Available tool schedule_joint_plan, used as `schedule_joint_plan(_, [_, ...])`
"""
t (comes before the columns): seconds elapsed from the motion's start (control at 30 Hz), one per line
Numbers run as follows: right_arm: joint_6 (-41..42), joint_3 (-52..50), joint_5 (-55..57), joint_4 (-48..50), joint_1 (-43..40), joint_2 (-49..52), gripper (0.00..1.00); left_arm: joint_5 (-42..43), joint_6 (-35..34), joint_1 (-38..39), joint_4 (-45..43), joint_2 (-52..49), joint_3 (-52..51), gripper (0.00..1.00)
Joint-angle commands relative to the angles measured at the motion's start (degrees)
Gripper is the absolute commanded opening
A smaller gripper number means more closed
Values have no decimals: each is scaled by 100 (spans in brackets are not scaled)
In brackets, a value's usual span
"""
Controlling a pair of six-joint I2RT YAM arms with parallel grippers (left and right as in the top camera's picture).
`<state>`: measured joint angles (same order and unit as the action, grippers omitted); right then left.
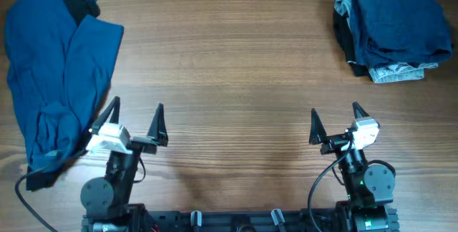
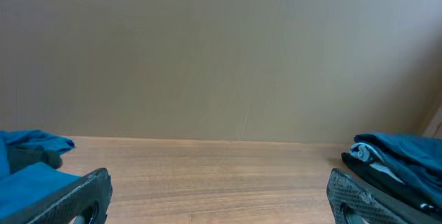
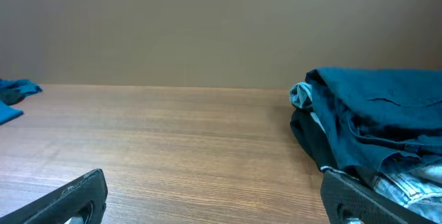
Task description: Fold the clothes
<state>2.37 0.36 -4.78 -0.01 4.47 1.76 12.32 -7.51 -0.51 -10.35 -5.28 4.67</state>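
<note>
A large crumpled blue garment (image 1: 61, 67) lies unfolded at the table's left side; it also shows at the left edge of the left wrist view (image 2: 31, 165). A stack of folded clothes (image 1: 393, 31), blue on top with dark and grey pieces below, sits at the far right corner and shows in the right wrist view (image 3: 373, 131) and the left wrist view (image 2: 397, 165). My left gripper (image 1: 136, 121) is open and empty near the front edge, just right of the blue garment. My right gripper (image 1: 335, 123) is open and empty near the front right.
The wooden table (image 1: 229, 67) spans the whole view. A plain beige wall (image 2: 221, 51) stands behind its far edge. Black cables (image 1: 28, 196) run near the arm bases at the front.
</note>
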Motion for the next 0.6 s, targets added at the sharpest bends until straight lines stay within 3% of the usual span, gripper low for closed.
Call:
schedule_joint_plan(0.0, [79,-7,96,15,17,-9,99,111,109,-81,-17,417,-299,100])
schedule_joint_plan(0.2, [81,-7,96,15,17,-9,100,225,109,-127,114,516,-428,100])
schedule_joint_plan(0.33, [76,-7,96,15,17,-9,100,442,66,-127,1370,516,-428,100])
schedule_joint_plan(0.57, [79,-7,96,13,17,-9,100,501,68,-127,1320,511,-428,100])
